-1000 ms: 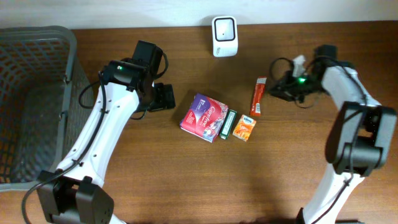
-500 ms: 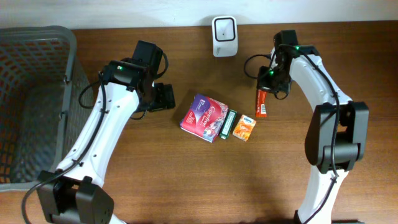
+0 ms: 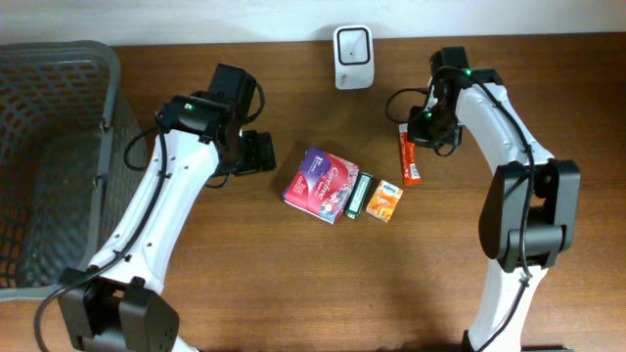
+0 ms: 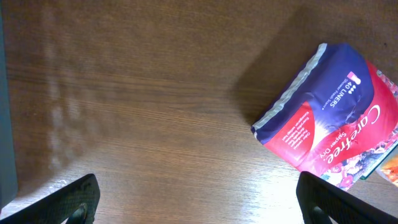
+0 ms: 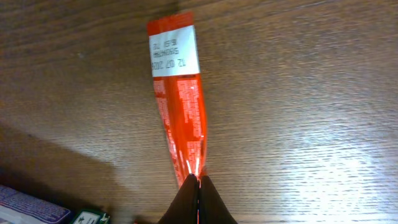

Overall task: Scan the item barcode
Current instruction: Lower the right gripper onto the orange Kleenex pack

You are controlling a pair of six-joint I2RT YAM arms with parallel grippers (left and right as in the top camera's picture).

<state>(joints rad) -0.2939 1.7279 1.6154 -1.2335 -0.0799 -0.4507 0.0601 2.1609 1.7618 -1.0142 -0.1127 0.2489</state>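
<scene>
A long red-orange stick packet [image 3: 410, 162] lies on the wooden table, with a white printed label at one end [image 5: 173, 53]. My right gripper [image 3: 415, 137] is shut on it, the black fingertips [image 5: 189, 186] pinching the packet's middle. The white barcode scanner [image 3: 352, 44] stands at the table's back edge, up and to the left of that gripper. My left gripper [image 3: 254, 154] hovers open over bare wood [image 4: 199, 208], left of a purple and red Carefree pack [image 4: 336, 112], and holds nothing.
The Carefree pack [image 3: 321, 184], a slim green pack [image 3: 360, 194] and a small orange pack [image 3: 385, 200] lie in a row mid-table. A grey mesh basket [image 3: 98, 68] fills the left side.
My right arm turned at the red packet and its jaws shut on the packet's middle. The packet's top end shifted slightly left. The left arm stayed still.
</scene>
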